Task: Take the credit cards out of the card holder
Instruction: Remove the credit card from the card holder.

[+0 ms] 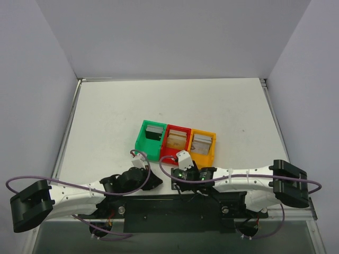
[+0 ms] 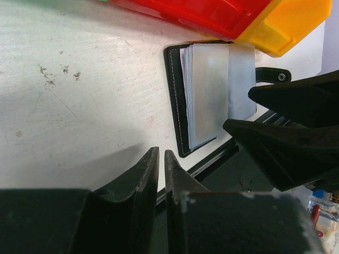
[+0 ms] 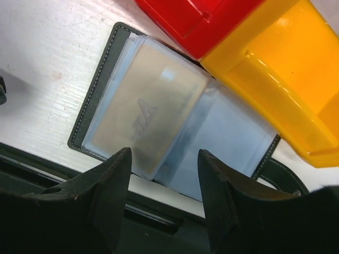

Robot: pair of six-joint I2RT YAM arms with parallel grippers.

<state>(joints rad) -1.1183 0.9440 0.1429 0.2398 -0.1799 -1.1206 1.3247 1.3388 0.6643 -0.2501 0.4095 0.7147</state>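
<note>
The card holder (image 3: 97, 87) is a black stitched wallet that lies open on the table against the red and orange boxes. Its clear sleeves are fanned out, and one holds a tan credit card (image 3: 143, 114). My right gripper (image 3: 165, 153) hovers open over the holder's near edge with nothing between its fingers. In the left wrist view the card holder (image 2: 177, 100) lies ahead to the right. My left gripper (image 2: 161, 152) stands beside it over bare table, its jaws parted by a thin slit and empty. From above, the right gripper (image 1: 178, 170) covers the holder.
A row of joined boxes, green (image 1: 142, 142), red (image 1: 168, 153) and orange (image 1: 204, 155), stands just behind the grippers. Each box has a grey or tan card standing in it. The left gripper (image 1: 156, 183) sits close to the right one. White walls enclose the table.
</note>
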